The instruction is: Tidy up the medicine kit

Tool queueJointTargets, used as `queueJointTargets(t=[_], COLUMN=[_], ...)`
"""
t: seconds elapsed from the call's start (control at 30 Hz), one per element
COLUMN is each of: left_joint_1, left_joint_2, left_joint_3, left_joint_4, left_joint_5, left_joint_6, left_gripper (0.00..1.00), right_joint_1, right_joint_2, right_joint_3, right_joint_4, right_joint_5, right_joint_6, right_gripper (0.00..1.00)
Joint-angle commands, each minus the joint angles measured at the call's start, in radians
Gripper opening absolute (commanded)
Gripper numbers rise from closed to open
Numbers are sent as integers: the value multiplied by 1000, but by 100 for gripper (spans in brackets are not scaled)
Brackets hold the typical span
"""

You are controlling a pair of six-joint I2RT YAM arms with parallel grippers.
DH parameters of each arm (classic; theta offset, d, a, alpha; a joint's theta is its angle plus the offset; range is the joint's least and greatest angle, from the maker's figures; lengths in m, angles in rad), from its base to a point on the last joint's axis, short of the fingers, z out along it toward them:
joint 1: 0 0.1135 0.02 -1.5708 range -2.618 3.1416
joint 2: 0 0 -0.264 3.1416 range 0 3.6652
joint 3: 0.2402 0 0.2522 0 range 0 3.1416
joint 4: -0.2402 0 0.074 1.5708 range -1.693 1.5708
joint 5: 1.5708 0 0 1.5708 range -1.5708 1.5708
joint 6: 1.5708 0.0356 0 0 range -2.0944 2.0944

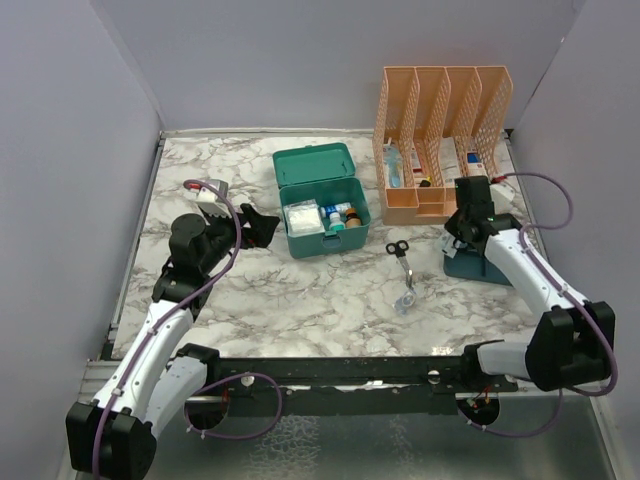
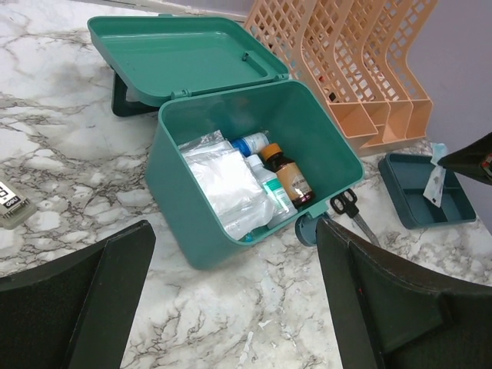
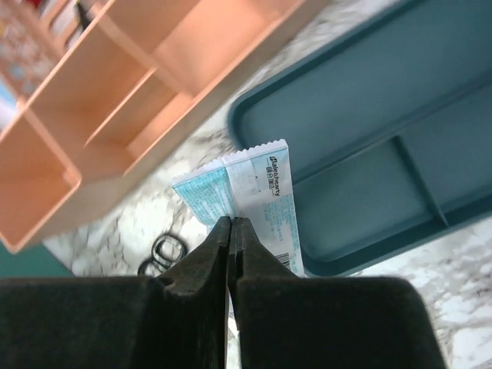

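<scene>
The medicine kit (image 1: 320, 205), a teal box, is pictured standing open at the upper centre of the overhead view, its lid (image 2: 184, 58) thrown back toward the rear wall. It is already partly filled: a white gauze-like pouch (image 2: 223, 184), a brown bottle (image 2: 290, 177) and smaller bottles (image 2: 269, 184) are packed inside. A pale blue sachet (image 3: 257, 196) is pinched between the pressed-together jaws of the right gripper (image 3: 231, 224). It is held just above the edge of a dark-blue tray (image 3: 384, 131) at the right of the frame, well apart from the kit. The left gripper (image 1: 268, 228) is held just left of the box, jaws spread wide and nothing between them.

The job is judged to be under way rather than near its end. The sachet is yet to be carried across and dropped in, and the lid is not yet closed. A pair of scissors (image 1: 398, 252) and a small clear item (image 1: 406, 300), too blurred to be named, are left lying on the marble table (image 1: 330, 300) between kit and tray. More packets can be made out in the orange file organizer (image 1: 445, 130) at the upper right, though whether they belong in the kit cannot be told. The way from tray to box is crossed only by the flat-lying scissors. The organizer's wall, close behind the right gripper, is judged the nearer obstacle.
</scene>
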Motion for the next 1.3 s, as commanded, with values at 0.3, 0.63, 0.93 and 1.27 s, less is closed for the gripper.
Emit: queueJointTargets(t=[0.3,0.63,0.93,1.27], left_joint_1=[-2,-5,-11,-13], left_joint_2=[-39,-45,-50,-53], left_joint_3=[-21,-20,-21,-22], left_joint_4=[82,75,61,64], left_joint_5=[18,6,1,3], left_joint_6=[-29,-24,-25,-24], left_gripper=[89,89,89,89], right_joint_1=[-122,-129,-155,-160], right_joint_2=[65,164,197,173], right_joint_3=[6,29,17,-39], right_joint_4=[-335,-499,-530,-416], right_joint_5=[137,120,182,208], right_joint_6=[918,1260,1296,1272], right_gripper=[1,1,1,1])
